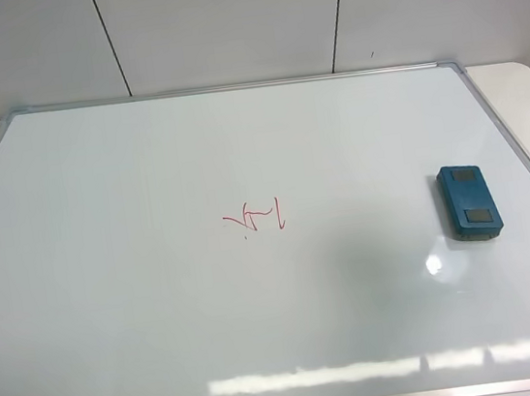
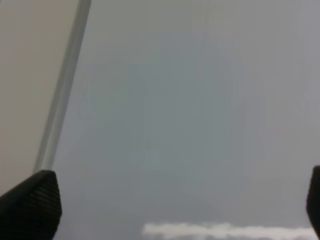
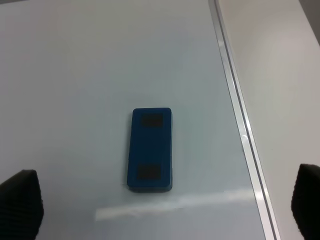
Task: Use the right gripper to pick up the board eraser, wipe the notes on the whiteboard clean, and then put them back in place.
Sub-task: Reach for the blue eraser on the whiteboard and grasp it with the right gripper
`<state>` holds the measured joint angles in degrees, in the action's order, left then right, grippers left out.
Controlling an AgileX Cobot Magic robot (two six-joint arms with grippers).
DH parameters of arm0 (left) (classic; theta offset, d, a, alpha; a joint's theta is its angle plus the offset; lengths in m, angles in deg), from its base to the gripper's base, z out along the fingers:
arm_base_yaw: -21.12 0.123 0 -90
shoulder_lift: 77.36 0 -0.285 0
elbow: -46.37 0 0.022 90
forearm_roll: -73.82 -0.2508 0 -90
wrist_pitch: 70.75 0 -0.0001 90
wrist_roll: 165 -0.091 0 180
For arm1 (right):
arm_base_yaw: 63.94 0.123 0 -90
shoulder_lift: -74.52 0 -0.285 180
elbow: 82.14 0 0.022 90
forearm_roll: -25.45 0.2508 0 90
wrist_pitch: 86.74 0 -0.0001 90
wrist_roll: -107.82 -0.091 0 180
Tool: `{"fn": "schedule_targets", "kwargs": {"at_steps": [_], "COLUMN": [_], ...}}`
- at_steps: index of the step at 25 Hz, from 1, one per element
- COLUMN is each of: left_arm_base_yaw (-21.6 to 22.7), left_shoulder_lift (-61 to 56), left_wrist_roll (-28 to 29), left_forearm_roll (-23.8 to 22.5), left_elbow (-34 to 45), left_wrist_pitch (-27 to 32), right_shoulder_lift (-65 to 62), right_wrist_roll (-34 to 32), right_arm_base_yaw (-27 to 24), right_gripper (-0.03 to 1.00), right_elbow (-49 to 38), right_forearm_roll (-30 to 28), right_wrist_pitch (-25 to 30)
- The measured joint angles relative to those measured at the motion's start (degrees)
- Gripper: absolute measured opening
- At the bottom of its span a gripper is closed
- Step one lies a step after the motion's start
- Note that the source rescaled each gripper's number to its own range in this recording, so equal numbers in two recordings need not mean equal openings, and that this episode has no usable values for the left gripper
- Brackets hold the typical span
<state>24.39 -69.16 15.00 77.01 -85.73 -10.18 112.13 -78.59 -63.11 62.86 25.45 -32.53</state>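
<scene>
Close under my right wrist, only two black, ribbed fingertips [image 3: 20, 202] of my right gripper [image 3: 162, 207] show. Both are cut off by the picture's edges, spread wide with nothing between them. My left gripper [image 2: 172, 205] shows just as little: dark tips at the corners, wide open and empty, over a blurred stretch of the whiteboard [image 2: 200, 100] too soft to make out in detail.

Well below the right fingertips, apart from both, the board eraser [image 3: 150, 149] lies flat on the board. It is near the frame [image 3: 235, 100], with its long side roughly along it. From the high camera the eraser [image 1: 468, 201] sits by the board's right edge, and the notes [image 1: 256, 219] are well apart from it, near the middle. The red strokes are too thin to read. Beyond the frame is a pale surface [image 1: 514, 87], then a wall [image 1: 222, 18] of light panels with dark seams.

The eraser is a teal-blue block with rounded corners and two grey square patches. The board is glossy white and streaked with glare, and its frame is thin silver metal.
</scene>
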Motion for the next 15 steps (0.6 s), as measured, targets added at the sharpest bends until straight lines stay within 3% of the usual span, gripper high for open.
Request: {"fn": "schedule_targets", "kwargs": {"at_steps": [15], "left_arm_base_yaw": [0.0], "left_shoulder_lift": [0.0], "left_wrist_roll": [0.0], "left_forearm_roll": [0.0], "left_elbow": [0.0], "left_wrist_pitch": [0.0], "right_shoulder_lift": [25.64], "right_wrist_roll": [-8.74], "right_arm_base_yaw": [0.0], "right_gripper": [1.0], "right_elbow": [0.52], "right_forearm_roll": [0.86], "right_wrist_pitch": [-3.82]}}
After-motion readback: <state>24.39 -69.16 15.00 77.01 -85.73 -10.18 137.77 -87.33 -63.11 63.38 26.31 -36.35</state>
